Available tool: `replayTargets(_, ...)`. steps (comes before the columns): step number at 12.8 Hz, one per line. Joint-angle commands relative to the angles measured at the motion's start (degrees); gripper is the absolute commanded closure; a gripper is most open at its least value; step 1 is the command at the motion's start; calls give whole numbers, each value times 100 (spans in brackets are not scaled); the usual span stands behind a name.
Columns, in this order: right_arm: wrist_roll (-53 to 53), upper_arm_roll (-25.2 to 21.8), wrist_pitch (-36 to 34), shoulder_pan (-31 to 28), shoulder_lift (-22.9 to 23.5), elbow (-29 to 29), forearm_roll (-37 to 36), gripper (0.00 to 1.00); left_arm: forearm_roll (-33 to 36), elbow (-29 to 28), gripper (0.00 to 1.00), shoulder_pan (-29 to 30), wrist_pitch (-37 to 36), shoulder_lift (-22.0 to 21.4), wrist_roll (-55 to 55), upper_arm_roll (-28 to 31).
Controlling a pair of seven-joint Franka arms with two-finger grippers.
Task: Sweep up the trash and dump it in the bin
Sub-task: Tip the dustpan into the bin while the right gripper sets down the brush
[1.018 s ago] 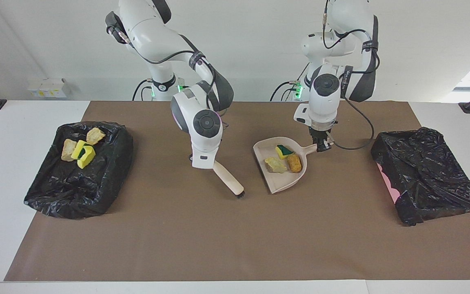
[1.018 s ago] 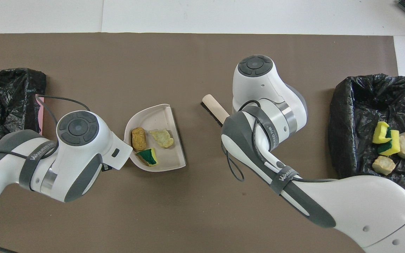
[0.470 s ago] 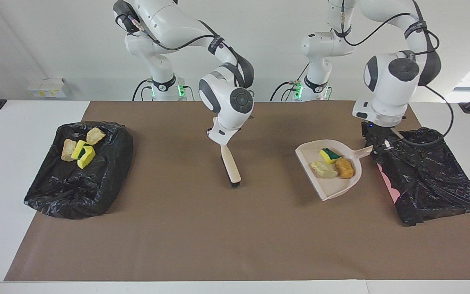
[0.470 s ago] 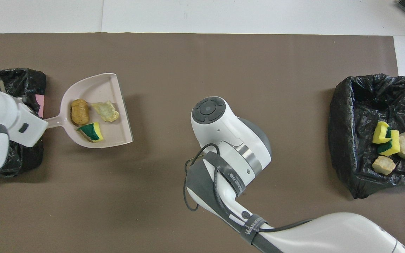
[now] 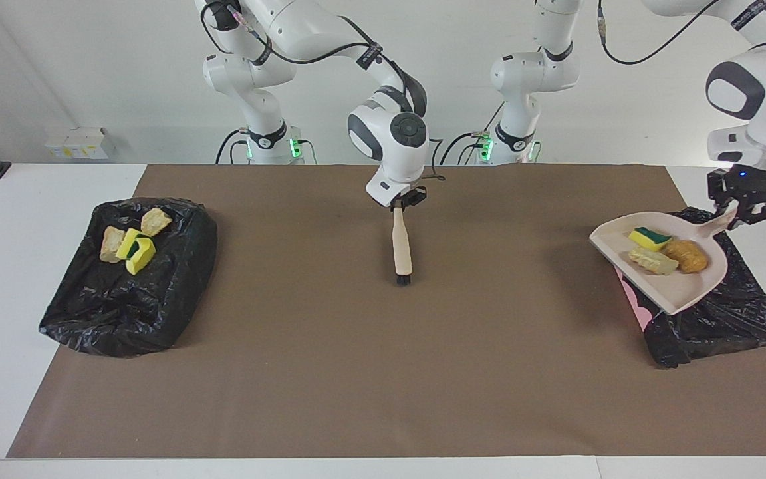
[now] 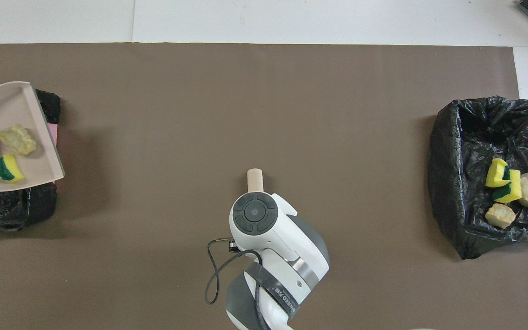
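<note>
Facing the robots, I see the left gripper clamped on the dustpan handle, holding three scraps over the black bin at the left arm's end. The right gripper grips the brush mid-table.

Overhead, more scraps lie in the second bin.

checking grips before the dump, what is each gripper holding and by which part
The left gripper holds the dustpan by the end of its handle, over the black bin. The right gripper holds the brush by its handle end.
</note>
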Motion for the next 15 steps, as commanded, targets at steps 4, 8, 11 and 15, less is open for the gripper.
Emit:
replayTargets(4, -72, -14, -25, -71, -102, 100, 158, 0, 436, 571, 100, 2, 608, 479, 928, 756)
replayTargets(8, -81, -31, -1262, -334, -242, 943, 44, 0, 1876, 606, 100, -15, 1040, 620, 884, 792)
replayTargets(11, -500, -49, -1554, -940, -724, 1050, 35, 0, 2827, 607, 100, -77, 1084, 620, 823, 801)
replayTargets(15, -1668, -58, -1748, -1837, -1226, 1050, 61, 0, 3978, 607, 100, -129, 987, 576, -1, 757)
